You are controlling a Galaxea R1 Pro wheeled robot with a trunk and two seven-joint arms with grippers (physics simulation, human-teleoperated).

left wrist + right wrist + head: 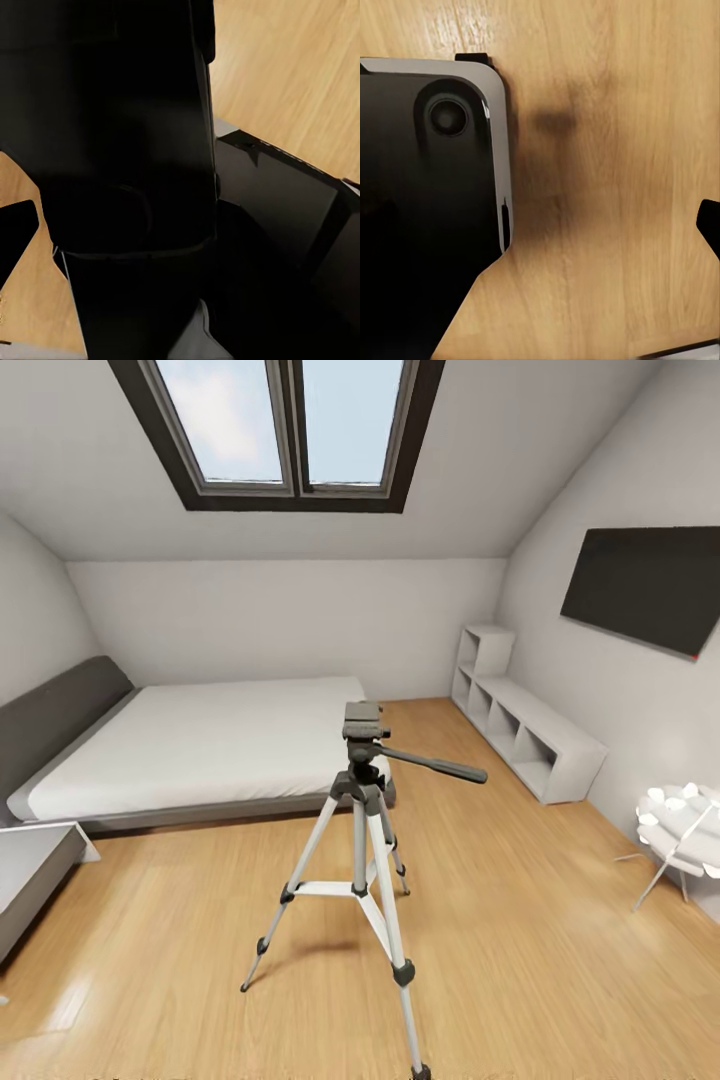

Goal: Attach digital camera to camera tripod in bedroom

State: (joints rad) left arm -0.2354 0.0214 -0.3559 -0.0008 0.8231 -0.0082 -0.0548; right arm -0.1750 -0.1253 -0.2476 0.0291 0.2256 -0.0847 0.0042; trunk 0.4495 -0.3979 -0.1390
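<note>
Tripod (362,840) stands upright on wood floor (520,920) mid-room, legs spread, black head (362,722) bare on top, pan handle (432,763) pointing toward the shelf (530,735). Bed (200,745) just behind it, TV (645,590) on the right wall, skylight (275,425) overhead, white round stand (680,830) at far right. Left wrist view: dark robot body parts over floor, maybe the base; left pincer state cannot tell. Right wrist view: black glossy panel over floor; right pincer state cannot tell.
</note>
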